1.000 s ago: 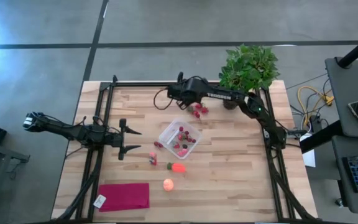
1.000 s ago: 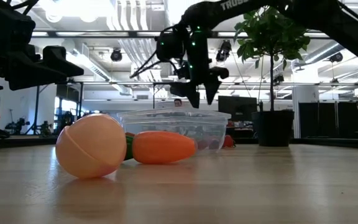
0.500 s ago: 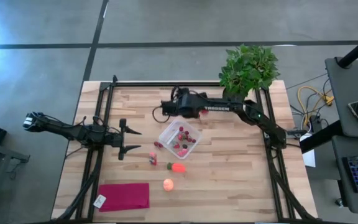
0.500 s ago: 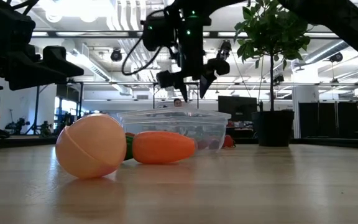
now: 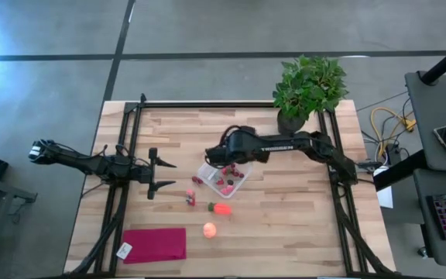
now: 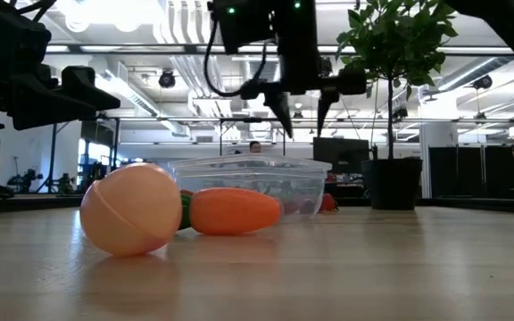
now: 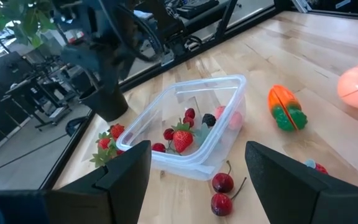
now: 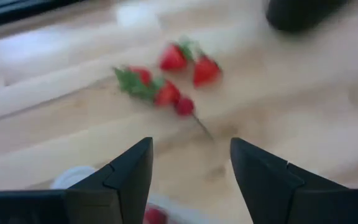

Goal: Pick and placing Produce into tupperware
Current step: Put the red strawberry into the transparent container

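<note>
The clear tupperware point(image 5: 236, 184) sits mid-table with strawberries and a dark berry point(image 7: 182, 137) inside. My right gripper point(image 6: 300, 120) hovers open above its far side, pointing steeply down, nothing between the fingers. Loose strawberries point(image 8: 166, 78) lie on the wood beyond it. Two cherries point(image 7: 219, 193) lie at its left corner. The carrot-shaped piece point(image 5: 221, 208) and the pale orange round fruit point(image 5: 209, 229) rest on the table nearer the front edge. My left gripper point(image 5: 166, 174) waits open at the table's left, facing the tupperware.
A potted plant point(image 5: 308, 85) stands at the far right corner. A magenta cloth point(image 5: 155, 244) with a white tag point(image 5: 125, 249) lies at the near left. A small red piece point(image 5: 190, 198) lies left of the carrot. Black frame rails point(image 5: 122, 139) run along the table's sides.
My right gripper has swung from near the table's far edge toward the near edge until it stands above the tupperware, and its wrist has rolled about the line it points along. The produce and the tupperware have stayed where they were.
</note>
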